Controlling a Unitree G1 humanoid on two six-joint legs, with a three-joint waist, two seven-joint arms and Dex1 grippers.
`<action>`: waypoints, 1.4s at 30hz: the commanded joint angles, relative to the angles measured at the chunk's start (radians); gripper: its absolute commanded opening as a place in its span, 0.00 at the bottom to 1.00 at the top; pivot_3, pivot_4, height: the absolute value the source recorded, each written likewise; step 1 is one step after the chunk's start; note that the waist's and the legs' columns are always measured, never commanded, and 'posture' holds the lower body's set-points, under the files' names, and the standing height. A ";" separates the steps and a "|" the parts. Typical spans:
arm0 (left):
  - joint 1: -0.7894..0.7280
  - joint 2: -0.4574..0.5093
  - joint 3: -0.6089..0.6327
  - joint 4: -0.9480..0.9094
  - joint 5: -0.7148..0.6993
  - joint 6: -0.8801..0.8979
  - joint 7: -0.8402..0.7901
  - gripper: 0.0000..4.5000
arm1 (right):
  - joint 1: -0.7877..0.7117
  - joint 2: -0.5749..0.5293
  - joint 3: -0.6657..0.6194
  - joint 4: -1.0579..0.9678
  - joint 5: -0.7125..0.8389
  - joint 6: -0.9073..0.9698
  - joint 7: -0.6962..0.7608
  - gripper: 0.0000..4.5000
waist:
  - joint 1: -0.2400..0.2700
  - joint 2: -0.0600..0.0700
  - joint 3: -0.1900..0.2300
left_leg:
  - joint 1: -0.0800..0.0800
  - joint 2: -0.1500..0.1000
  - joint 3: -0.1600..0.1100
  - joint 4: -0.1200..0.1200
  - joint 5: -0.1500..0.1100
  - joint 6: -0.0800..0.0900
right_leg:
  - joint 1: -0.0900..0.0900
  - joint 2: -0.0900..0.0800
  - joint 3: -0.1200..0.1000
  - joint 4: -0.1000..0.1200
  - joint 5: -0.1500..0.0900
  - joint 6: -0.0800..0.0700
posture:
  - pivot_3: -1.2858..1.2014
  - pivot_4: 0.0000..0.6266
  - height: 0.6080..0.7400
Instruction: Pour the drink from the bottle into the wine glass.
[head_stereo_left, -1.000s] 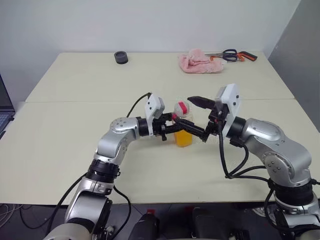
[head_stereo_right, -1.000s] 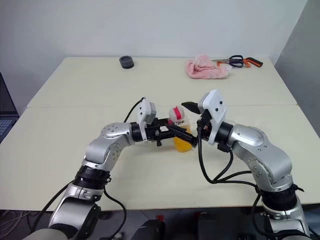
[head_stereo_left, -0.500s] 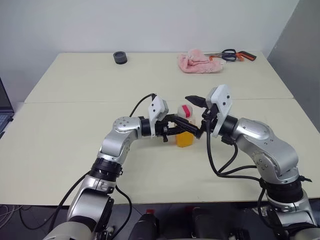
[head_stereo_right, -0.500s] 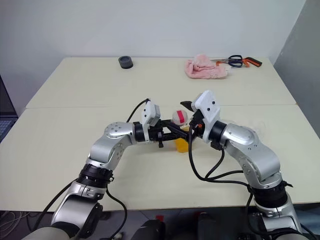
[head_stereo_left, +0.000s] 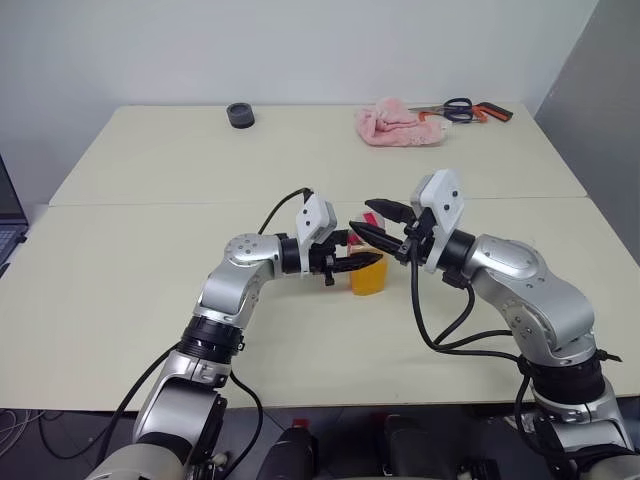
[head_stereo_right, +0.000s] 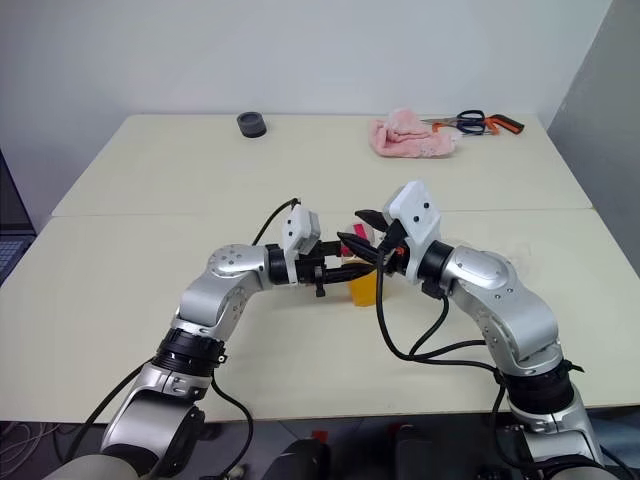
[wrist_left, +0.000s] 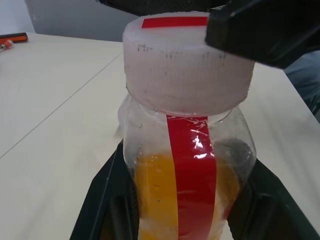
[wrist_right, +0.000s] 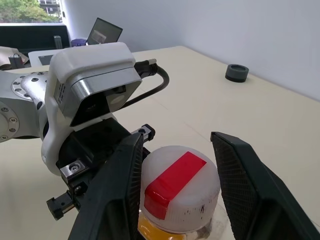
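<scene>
The bottle (head_stereo_left: 367, 272) stands upright on the table's (head_stereo_left: 150, 290) middle, its lower half filled with the orange drink (head_stereo_left: 366, 283). My left gripper (head_stereo_left: 364, 262) reaches in from the left and is shut on the bottle's body; its black fingers (wrist_left: 107, 200) flank the red label. My right gripper (head_stereo_left: 364, 218) comes from the right at cap height. Its fingers (wrist_right: 122, 190) press both sides of the white cap (wrist_right: 180, 187), which carries a red strip. The wine glass can't be clearly made out in these views.
At the table's far edge lie a pink cloth (head_stereo_left: 398, 127), scissors with orange and black handles (head_stereo_left: 470, 110) and a small black ring (head_stereo_left: 241, 115). A laptop's edge (head_stereo_left: 6, 215) shows at the far left. A seam crosses the tabletop behind the arms.
The right gripper's fingers have closed from wide open onto the bottle's cap. The left gripper and the bottle have stayed where they were.
</scene>
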 joint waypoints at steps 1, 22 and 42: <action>-0.028 0.003 0.009 -0.038 -0.006 -0.046 -0.011 0.39 | -0.008 -0.003 0.027 -0.020 0.011 -0.011 0.046 0.40 | 0.000 0.000 0.000 | 0.000 0.000 0.000 0.000 0.000 0.000 | 0.000 0.000 0.000 0.000 0.000 0.000 | 0.52 0.24 1.00; -0.037 0.007 0.017 -0.038 0.000 -0.053 -0.021 0.39 | 0.019 0.038 0.012 -0.011 0.008 0.001 0.029 0.77 | 0.000 0.000 0.000 | 0.000 0.000 0.000 0.000 0.000 0.000 | 0.000 0.000 0.000 0.000 0.000 0.000 | 0.52 0.24 1.00; -0.032 0.016 0.018 -0.034 0.002 -0.053 -0.025 0.39 | 0.020 0.078 -0.030 0.005 -0.010 -0.058 -0.002 0.85 | 0.000 0.000 0.000 | 0.000 0.000 0.000 0.001 0.000 0.000 | 0.000 0.000 0.000 0.001 0.000 0.000 | 0.52 0.24 1.00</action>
